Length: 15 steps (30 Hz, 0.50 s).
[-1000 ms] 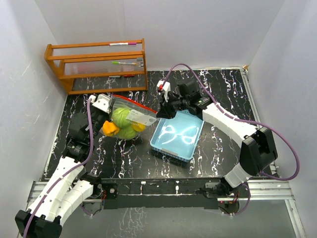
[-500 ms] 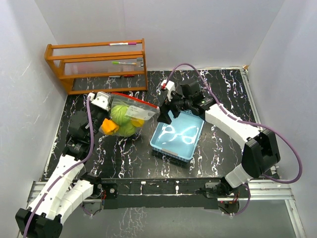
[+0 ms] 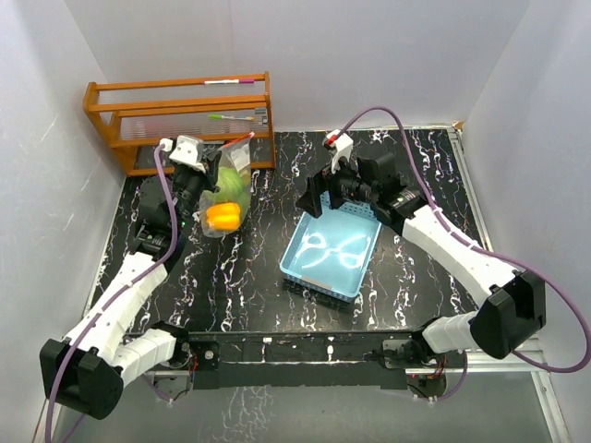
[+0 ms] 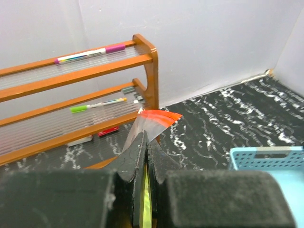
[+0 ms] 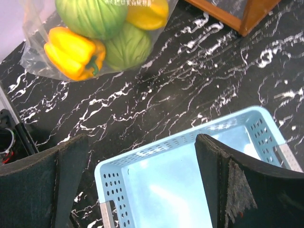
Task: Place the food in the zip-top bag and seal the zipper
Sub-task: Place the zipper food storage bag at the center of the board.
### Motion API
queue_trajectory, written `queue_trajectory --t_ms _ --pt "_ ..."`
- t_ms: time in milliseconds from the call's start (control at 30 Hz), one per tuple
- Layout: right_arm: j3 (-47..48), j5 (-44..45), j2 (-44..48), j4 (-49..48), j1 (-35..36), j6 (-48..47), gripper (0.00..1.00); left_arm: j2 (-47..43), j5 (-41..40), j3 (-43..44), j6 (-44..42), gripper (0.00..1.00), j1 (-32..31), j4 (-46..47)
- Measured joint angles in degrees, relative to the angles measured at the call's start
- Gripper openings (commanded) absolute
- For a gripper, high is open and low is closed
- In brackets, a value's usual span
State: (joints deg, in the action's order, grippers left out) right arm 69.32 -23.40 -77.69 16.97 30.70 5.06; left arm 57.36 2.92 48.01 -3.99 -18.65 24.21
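The zip-top bag (image 3: 218, 227) hangs from my left gripper (image 3: 197, 164), which is shut on its upper edge near the wooden rack. Inside it lies the food: green round pieces (image 3: 230, 181) and two yellow-orange peppers (image 3: 224, 216). In the left wrist view the fingers (image 4: 137, 152) pinch the clear plastic, and the red zipper (image 4: 160, 117) sticks out beyond them. My right gripper (image 3: 316, 194) stands open and empty above the far left corner of the tray, apart from the bag. The right wrist view shows its gripper (image 5: 141, 138) wide open, with the bag (image 5: 35, 57), the green pieces (image 5: 90, 16) and the peppers (image 5: 71, 52) at upper left.
A light blue tray (image 3: 297, 265) sits at the table's middle with nothing in it, also in the right wrist view as the tray (image 5: 142, 154). A wooden rack (image 3: 180, 120) with pens stands at the back left against the wall.
My right gripper has let go of the bag's mouth, opened wide and moved up a little. The left arm has carried the bag up and toward the rack, where it now hangs.
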Motion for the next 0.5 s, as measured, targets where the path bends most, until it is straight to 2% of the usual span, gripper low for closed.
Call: queue_trajectory --t_ms 167,200,233,333,367,500 --pt "-4.7 2.8 0.5 -0.7 0.0 4.1 0.98 0.2 2.4 -4.2 8.0 0.0 0.1 9.4" --pt "-5.6 3.3 0.5 -0.7 0.0 4.8 0.98 -0.2 2.7 -6.3 10.1 0.05 0.1 11.5" --pt "-6.3 3.8 0.5 -0.7 0.0 5.7 0.98 -0.5 3.0 -8.0 11.7 0.16 0.1 12.6" --pt "-7.9 5.6 0.5 -0.4 0.0 8.4 0.98 -1.1 3.8 -12.9 17.2 0.8 0.1 12.8" --pt "-8.0 6.1 0.5 -0.4 0.0 9.0 0.98 -1.2 4.0 -13.7 17.9 0.95 0.1 12.1" --pt "-8.1 8.8 0.7 -0.4 0.0 11.8 0.98 -3.5 5.7 -15.2 21.1 0.97 0.1 7.1"
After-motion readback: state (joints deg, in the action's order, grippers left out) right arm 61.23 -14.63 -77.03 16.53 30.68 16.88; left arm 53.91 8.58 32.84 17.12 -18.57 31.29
